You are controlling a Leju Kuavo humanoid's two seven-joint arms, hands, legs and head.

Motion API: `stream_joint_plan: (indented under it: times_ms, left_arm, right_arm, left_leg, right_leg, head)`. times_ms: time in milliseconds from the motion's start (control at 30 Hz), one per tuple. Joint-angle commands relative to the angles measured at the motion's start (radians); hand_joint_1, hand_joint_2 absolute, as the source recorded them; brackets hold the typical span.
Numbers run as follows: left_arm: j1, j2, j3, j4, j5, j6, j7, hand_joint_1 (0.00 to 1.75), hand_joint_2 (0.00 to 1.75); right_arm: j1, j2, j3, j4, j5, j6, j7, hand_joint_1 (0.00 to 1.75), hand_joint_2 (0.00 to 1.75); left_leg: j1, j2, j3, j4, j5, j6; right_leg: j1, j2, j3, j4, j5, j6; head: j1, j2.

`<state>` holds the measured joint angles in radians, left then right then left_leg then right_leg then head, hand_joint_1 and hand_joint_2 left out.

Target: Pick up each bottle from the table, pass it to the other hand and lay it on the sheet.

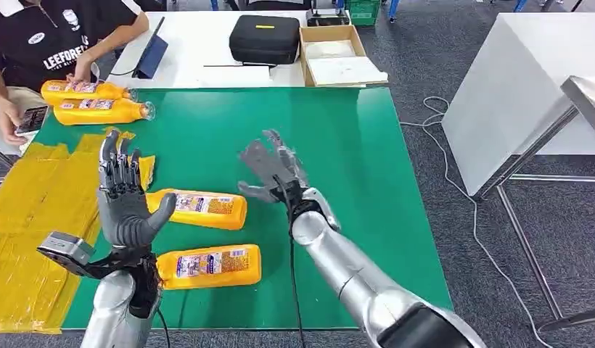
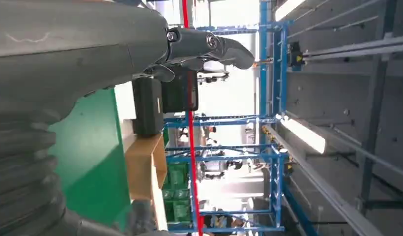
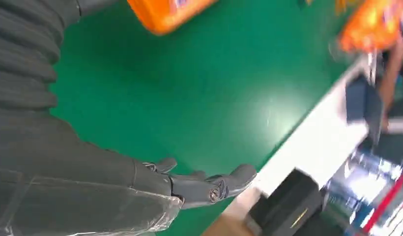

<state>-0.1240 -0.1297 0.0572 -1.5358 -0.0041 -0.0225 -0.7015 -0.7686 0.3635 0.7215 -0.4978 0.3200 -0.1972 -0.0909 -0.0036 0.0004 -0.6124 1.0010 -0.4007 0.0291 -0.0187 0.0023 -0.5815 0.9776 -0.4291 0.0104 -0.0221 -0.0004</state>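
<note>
Green matting [image 1: 338,145] covers the table in the head view, with a yellow sheet [image 1: 33,217] lying along its left side and running over the near left corner. Two orange bottles lie on their sides on the mat near the robot: the farther bottle [image 1: 204,209] sits between the two hands, and the nearer bottle [image 1: 211,266] lies just right of the left wrist, close to the mat's front edge. Two more bottles [image 1: 99,101] lie at the far left corner of the mat, where a person [image 1: 48,43] in a black shirt rests a hand on one. The left hand [image 1: 124,199] is raised upright with its fingers straight and spread, grasping nothing. The right hand [image 1: 276,170] hovers above the middle of the mat, fingers loosely spread and empty, blurred. The right half of the mat lies bare out to its right edge. Beyond the far edge, a white table holds a black case [image 1: 264,38] and a cardboard box [image 1: 338,54].

From the left wrist, the grey fingers [image 2: 224,46] of the left hand reach out over nothing, with the edge of the green mat, the black case and the cardboard box behind them, and blue racking [image 2: 268,147] farther off.

From the right wrist, the right hand's fingers [image 3: 209,184] lie stretched and released above bare green mat near its far edge; an orange bottle [image 3: 165,12] lies apart from them, untouched.
</note>
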Motion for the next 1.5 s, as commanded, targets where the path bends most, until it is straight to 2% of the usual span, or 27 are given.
stream_joint_plan:
  times_ms: [33,100,167,233,267,300,367,400,467,533,567,667,800,900,1000,1167,1200,1333,1500]
  left_arm:
    - [-0.005,-0.052,0.053,0.034,-0.036,-0.029,0.003,0.00,1.75]
    - [0.007,-0.059,0.058,0.026,-0.039,-0.036,0.003,0.00,1.75]
    - [0.012,-0.070,0.061,0.013,-0.046,-0.049,0.006,0.00,1.75]
    - [0.013,-0.077,0.062,0.002,-0.055,-0.056,0.014,0.00,1.75]
    - [0.014,-0.079,0.063,-0.003,-0.058,-0.058,0.017,0.00,1.75]
    - [0.014,-0.083,0.066,-0.007,-0.061,-0.061,0.021,0.00,1.75]
    - [0.014,-0.083,0.066,-0.007,-0.061,-0.061,0.021,0.00,1.75]
    - [0.015,-0.087,0.071,-0.012,-0.065,-0.064,0.026,0.00,1.75]
    - [0.016,-0.092,0.080,-0.024,-0.070,-0.068,0.030,0.00,1.75]
    - [0.027,-0.098,0.092,-0.045,-0.076,-0.071,0.034,0.00,1.75]
    - [0.037,-0.100,0.098,-0.062,-0.078,-0.071,0.035,0.00,1.75]
    - [0.075,-0.099,0.106,-0.101,-0.081,-0.074,0.037,0.00,1.75]
    - [0.087,-0.079,0.108,-0.076,-0.070,-0.080,0.030,0.00,1.75]
    - [0.064,-0.068,0.104,-0.026,-0.062,-0.087,0.023,0.00,1.75]
    - [0.048,-0.063,0.100,0.002,-0.057,-0.087,0.021,0.00,1.75]
    - [0.047,-0.063,0.100,0.004,-0.057,-0.087,0.021,0.00,1.75]
    - [0.049,-0.062,0.099,-0.002,-0.055,-0.085,0.020,0.00,1.75]
    - [0.055,-0.064,0.110,-0.019,-0.040,-0.056,0.011,0.00,1.75]
    - [0.066,-0.072,0.153,-0.082,-0.016,-0.033,0.009,0.00,1.75]
  right_arm:
    - [-0.085,-0.014,0.583,-0.055,0.244,-0.204,0.157,0.00,1.75]
    - [-0.080,-0.014,0.586,-0.053,0.340,-0.308,0.234,0.00,1.75]
    - [-0.070,-0.014,0.530,-0.029,0.423,-0.432,0.283,0.00,1.75]
    - [-0.064,-0.014,0.458,-0.009,0.436,-0.501,0.263,0.00,1.75]
    - [-0.066,-0.014,0.430,-0.002,0.445,-0.501,0.247,0.00,1.75]
    - [-0.055,-0.014,0.367,-0.016,0.516,-0.501,0.250,0.00,1.75]
    - [-0.055,-0.014,0.367,-0.016,0.516,-0.501,0.250,0.00,1.75]
    - [-0.043,-0.014,0.317,-0.026,0.584,-0.501,0.242,0.00,1.75]
    - [-0.044,-0.014,0.351,-0.022,0.619,-0.461,0.239,0.00,1.75]
    - [-0.057,-0.014,0.423,-0.018,0.683,-0.398,0.338,0.00,1.75]
    - [-0.058,-0.014,0.448,-0.017,0.690,-0.316,0.386,0.00,1.75]
    - [-0.052,-0.014,0.451,0.012,0.649,-0.252,0.390,0.00,1.75]
    - [-0.058,-0.014,0.387,0.022,0.504,-0.234,0.285,0.00,1.75]
    - [-0.059,-0.014,0.367,-0.050,0.313,-0.156,0.196,0.00,1.75]
    - [-0.061,-0.014,0.389,-0.151,0.174,-0.124,0.164,0.00,1.75]
    - [-0.063,-0.014,0.397,-0.163,0.168,-0.122,0.175,0.00,1.75]
    - [-0.062,-0.014,0.402,-0.166,0.143,-0.135,0.145,0.00,1.75]
    - [-0.037,-0.014,0.415,-0.295,0.102,-0.120,0.121,0.00,1.75]
    - [0.030,-0.014,0.375,-0.394,0.129,-0.062,0.122,0.00,1.75]
  left_leg:
    - [0.000,0.002,0.002,0.001,-0.002,-0.003]
    - [0.000,0.001,0.002,0.000,-0.001,-0.002]
    - [0.000,0.000,0.001,0.000,-0.001,-0.002]
    - [0.001,-0.001,0.001,0.000,-0.001,-0.002]
    - [0.000,-0.002,0.000,0.000,0.000,-0.001]
    - [0.001,-0.002,0.001,0.000,0.000,-0.002]
    - [0.000,-0.002,0.001,0.000,0.000,-0.002]
    - [-0.001,-0.001,0.000,0.000,0.000,-0.002]
    - [-0.001,-0.002,0.000,0.000,0.000,-0.002]
    - [0.000,-0.002,0.002,0.000,-0.001,-0.004]
    - [-0.001,-0.001,0.001,0.000,-0.001,-0.002]
    - [-0.001,0.000,0.001,0.000,-0.001,-0.002]
    - [0.000,0.000,0.002,-0.001,-0.001,-0.002]
    - [0.000,-0.001,0.002,0.000,-0.001,-0.003]
    - [0.000,-0.001,-0.001,0.000,0.000,-0.002]
    - [0.000,-0.001,0.000,0.000,0.000,-0.002]
    - [0.001,-0.002,0.002,-0.001,-0.001,-0.004]
    - [0.000,0.001,0.000,0.000,-0.001,-0.003]
    - [0.001,0.001,0.002,0.000,-0.002,-0.004]
  right_leg:
    - [0.000,0.002,0.002,0.000,-0.001,-0.002]
    - [0.000,0.001,0.001,0.000,-0.001,-0.001]
    - [0.000,0.000,0.002,-0.001,0.000,-0.001]
    - [0.001,-0.001,0.002,-0.001,-0.001,-0.001]
    - [0.000,-0.002,0.001,0.000,0.000,-0.001]
    - [0.001,-0.002,0.002,-0.001,-0.001,-0.001]
    - [0.000,-0.002,0.001,-0.001,0.000,-0.001]
    - [0.000,-0.001,0.001,-0.001,0.000,-0.001]
    - [0.000,-0.002,0.001,-0.001,0.000,-0.001]
    - [0.001,-0.002,0.003,-0.001,-0.001,-0.002]
    - [0.000,-0.001,0.001,-0.001,0.000,-0.001]
    - [0.000,0.000,0.001,-0.001,0.000,-0.001]
    - [0.000,0.000,0.002,-0.001,-0.001,-0.001]
    - [0.000,-0.002,0.003,-0.001,-0.001,-0.002]
    - [0.000,-0.001,0.000,0.000,0.000,-0.001]
    - [0.000,-0.002,0.000,-0.001,0.000,-0.001]
    - [0.001,-0.002,0.003,-0.002,-0.001,-0.003]
    - [0.000,0.001,0.000,0.000,0.000,-0.001]
    - [0.001,0.001,0.002,-0.001,-0.001,-0.002]
  head:
    - [0.000,0.000]
    - [0.000,0.000]
    - [0.000,0.000]
    - [0.000,0.000]
    - [0.000,0.000]
    - [0.000,0.000]
    - [0.000,0.000]
    - [0.000,0.000]
    - [0.000,0.000]
    - [0.000,0.000]
    - [0.000,0.000]
    - [0.000,0.000]
    - [0.000,0.000]
    - [0.000,0.000]
    - [0.000,0.000]
    - [0.000,0.000]
    - [0.000,0.000]
    - [0.000,0.000]
    - [-0.001,0.000]
